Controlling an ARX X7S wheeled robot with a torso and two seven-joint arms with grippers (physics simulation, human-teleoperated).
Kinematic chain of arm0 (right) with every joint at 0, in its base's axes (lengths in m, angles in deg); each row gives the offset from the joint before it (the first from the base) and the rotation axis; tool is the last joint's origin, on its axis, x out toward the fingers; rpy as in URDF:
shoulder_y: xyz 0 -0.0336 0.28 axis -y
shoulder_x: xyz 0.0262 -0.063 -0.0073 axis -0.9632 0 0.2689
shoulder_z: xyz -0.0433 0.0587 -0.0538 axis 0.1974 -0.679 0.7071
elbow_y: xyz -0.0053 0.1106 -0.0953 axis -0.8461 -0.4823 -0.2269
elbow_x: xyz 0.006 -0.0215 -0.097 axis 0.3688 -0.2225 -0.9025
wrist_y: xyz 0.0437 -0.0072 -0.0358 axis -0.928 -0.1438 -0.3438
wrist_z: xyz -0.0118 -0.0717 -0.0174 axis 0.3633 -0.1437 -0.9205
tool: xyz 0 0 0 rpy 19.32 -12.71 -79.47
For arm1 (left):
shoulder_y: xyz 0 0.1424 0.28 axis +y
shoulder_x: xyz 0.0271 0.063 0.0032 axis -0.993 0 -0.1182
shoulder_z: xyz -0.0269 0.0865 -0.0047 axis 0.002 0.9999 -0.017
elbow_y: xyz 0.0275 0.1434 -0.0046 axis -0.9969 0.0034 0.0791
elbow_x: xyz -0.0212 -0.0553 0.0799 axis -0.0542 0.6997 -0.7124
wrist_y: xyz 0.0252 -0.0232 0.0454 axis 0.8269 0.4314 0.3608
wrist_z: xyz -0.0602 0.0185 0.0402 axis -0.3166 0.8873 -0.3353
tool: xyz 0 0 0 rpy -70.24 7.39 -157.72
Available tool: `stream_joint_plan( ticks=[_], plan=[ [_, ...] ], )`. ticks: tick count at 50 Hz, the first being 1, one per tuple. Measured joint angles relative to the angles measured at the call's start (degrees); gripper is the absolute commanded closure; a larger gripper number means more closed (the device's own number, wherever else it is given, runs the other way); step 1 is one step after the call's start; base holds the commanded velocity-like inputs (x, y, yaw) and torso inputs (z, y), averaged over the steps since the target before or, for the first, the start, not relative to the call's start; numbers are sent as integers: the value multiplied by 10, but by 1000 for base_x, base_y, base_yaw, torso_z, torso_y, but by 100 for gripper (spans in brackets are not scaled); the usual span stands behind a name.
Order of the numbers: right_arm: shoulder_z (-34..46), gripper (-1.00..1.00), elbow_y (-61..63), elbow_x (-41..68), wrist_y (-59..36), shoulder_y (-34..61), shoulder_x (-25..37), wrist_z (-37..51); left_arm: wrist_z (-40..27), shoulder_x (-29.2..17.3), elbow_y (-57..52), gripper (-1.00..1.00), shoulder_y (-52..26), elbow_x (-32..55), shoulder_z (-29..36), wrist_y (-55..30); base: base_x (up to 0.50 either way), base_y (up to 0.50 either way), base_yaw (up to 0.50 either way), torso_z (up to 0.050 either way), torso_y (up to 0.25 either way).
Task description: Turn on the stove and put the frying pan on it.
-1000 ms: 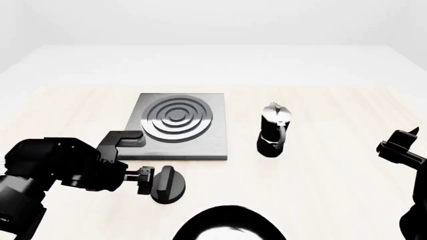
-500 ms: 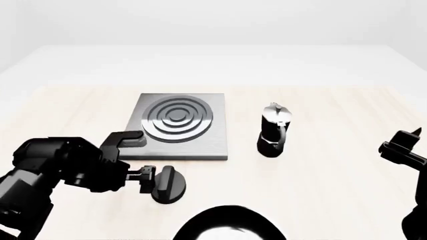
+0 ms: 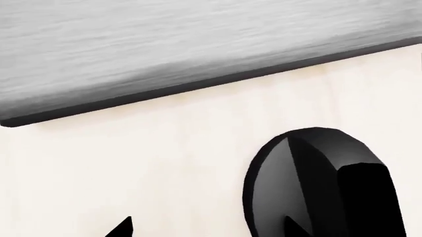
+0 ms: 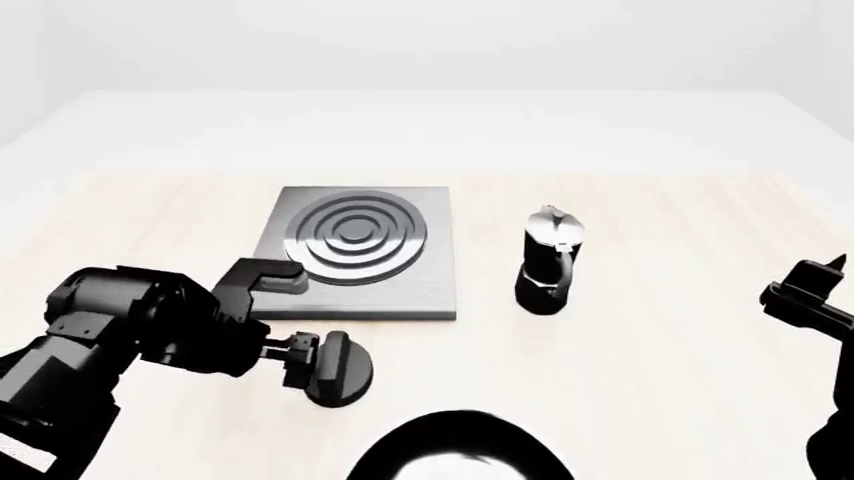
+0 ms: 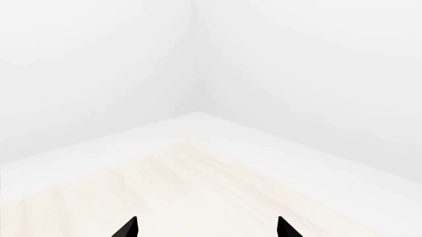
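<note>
Left end effector [image 4: 296, 357] sits low over the pale wooden bench [image 4: 641, 380], right beside the small black round knob [image 4: 339, 368], with its fingertips at the knob's left edge. In the left wrist view, two dark tips stand apart at the frame edge, one just overlapping the knob [image 3: 310, 185] and the other clear of it, so the fingers are spread and not clamped on anything. The stove [image 4: 360, 252], a flat grey slab with raised concentric rings, lies on the bench just beyond the knob, apart from it; its brushed front edge fills the far side of the left wrist view [image 3: 197, 44]. A black-and-silver moka pot [image 4: 549, 260] stands upright to the stove's right, near it but not touching. The frying pan [image 4: 461, 452] shows only as a glossy black curve at the near edge of the head view, with its handle out of sight. Right end effector [image 4: 807, 292] hovers at the far right, well away from everything, its fingers [image 5: 128, 228] parted and empty.
</note>
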Motion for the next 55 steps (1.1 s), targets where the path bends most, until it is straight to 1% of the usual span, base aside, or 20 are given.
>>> stream_joint_plan(
  ticks=[10, 19, 29, 39, 55],
  plan=[
    [2, -100, 1, 2, -2, 3, 1, 2, -2, -12, -53, -100, 6, -9, 8, -18, 0, 0, 0, -1, 0],
    [3, -100, -1, 3, -1, 3, 1, 2, -4, -22, -94, -100, 14, 5, 14, -29, 0, 0, 0, -1, 0],
    [5, -100, -3, 5, 2, 2, 1, 3, -2, -9, -97, -100, 20, 11, 7, -18, 0, 0, 0, 0, 0],
    [5, -100, -4, 6, 5, -1, 0, 4, -2, 19, -50, -100, 11, 13, 1, 12, 0, 0, 0, -1, 0],
    [3, -100, -2, 10, 5, -4, 1, 5, -12, 81, 75, -100, -29, -3, -20, 71, 0, 0, 0, 0, 0]
  ],
)
